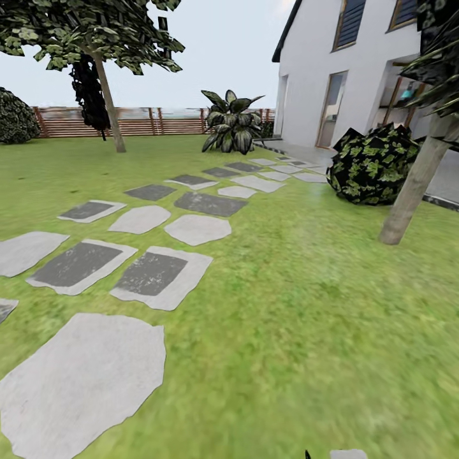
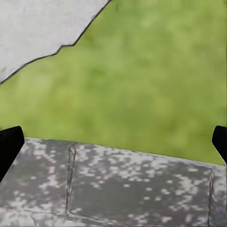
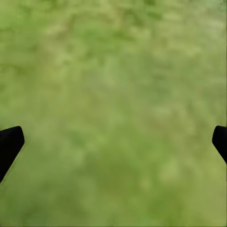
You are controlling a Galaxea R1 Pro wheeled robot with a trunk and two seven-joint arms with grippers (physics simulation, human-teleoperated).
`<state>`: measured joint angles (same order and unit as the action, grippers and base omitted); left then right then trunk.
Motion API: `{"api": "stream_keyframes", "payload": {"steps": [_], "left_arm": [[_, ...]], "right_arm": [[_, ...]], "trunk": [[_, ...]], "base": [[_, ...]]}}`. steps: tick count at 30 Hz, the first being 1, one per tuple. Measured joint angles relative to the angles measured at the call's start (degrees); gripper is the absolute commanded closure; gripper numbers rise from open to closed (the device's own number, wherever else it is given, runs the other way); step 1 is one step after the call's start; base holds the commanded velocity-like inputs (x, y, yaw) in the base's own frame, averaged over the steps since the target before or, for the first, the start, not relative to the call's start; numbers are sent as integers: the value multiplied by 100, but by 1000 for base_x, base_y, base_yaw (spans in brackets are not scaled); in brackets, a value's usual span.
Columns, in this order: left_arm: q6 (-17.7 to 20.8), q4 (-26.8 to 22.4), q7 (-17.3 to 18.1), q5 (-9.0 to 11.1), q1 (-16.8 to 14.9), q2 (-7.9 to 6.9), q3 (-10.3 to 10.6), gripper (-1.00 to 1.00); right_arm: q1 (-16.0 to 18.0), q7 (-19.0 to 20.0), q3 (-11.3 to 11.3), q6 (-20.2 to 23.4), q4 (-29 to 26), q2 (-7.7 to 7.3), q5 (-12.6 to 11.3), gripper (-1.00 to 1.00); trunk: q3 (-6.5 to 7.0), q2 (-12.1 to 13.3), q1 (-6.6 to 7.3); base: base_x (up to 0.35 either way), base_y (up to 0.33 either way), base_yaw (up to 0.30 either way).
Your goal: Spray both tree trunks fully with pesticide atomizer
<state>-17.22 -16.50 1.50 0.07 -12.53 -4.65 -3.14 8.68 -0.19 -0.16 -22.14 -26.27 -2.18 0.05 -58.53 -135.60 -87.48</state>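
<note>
The garden lawn (image 1: 306,306) spreads ahead in the head view. One tree with a grey-tan trunk (image 1: 411,191) leans at the right, close by. Another tree trunk (image 1: 111,108) stands far off at the left, near the slat fence (image 1: 146,121). The pesticide atomizer is out of view. My left gripper (image 2: 113,142) is open, its black fingertips (image 2: 9,144) wide apart over grass and a mottled grey slab (image 2: 123,184). With nothing between its fingers, my right gripper (image 3: 113,142) hangs open over bare grass.
Grey stepping stones (image 1: 153,274) run from the near left toward the white house (image 1: 344,70). A dark bush (image 1: 373,162) sits beside the right trunk. A broad-leaved plant (image 1: 231,121) stands by the patio. Open lawn lies ahead and to the right.
</note>
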Motion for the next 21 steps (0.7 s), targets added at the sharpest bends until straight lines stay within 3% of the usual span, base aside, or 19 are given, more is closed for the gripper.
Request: {"api": "stream_keyframes", "payload": {"steps": [21], "left_arm": [[9,0,-7,9,0,-3,-14,-100]], "right_arm": [[0,-4,-1,-2,2,7,-6,-100]], "trunk": [[-156,0,-1]], "base": [[273,234,0]]}}
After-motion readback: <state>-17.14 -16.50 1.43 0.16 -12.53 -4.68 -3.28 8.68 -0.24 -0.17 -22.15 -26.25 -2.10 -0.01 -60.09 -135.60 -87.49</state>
